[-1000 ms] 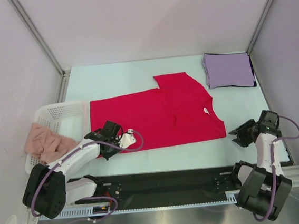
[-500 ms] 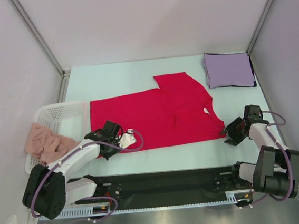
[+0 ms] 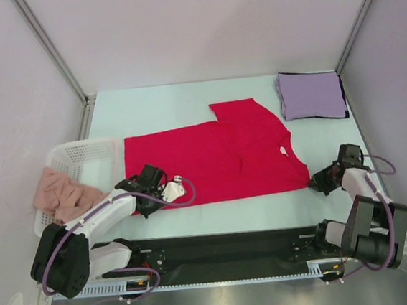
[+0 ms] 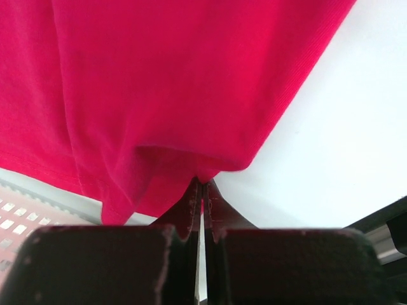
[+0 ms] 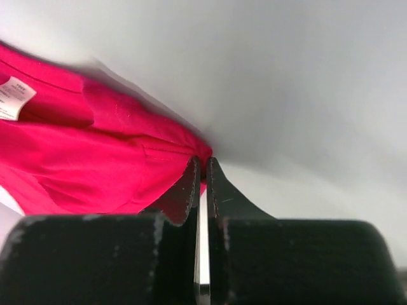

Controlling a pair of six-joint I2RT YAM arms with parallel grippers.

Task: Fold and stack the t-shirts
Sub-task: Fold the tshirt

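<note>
The crimson-red t-shirt (image 3: 214, 155) lies spread across the middle of the table, one sleeve folded up at the back, its white neck label (image 3: 280, 151) at the right. My left gripper (image 3: 139, 192) is shut on the shirt's near left corner (image 4: 202, 173). My right gripper (image 3: 316, 180) is shut on the shirt's near right corner (image 5: 202, 152). The label also shows in the right wrist view (image 5: 14, 96). The pale lavender t-shirt (image 3: 311, 94) lies folded square at the back right.
A white mesh basket (image 3: 81, 158) stands at the left with a pink cloth (image 3: 62, 193) lying inside it. Metal frame posts stand at both back corners. A black rail (image 3: 220, 248) runs along the near edge.
My right gripper moved in from the right, reached the shirt's near right corner and closed on it. The shirt's left edge shifted slightly right. The left gripper stayed put.
</note>
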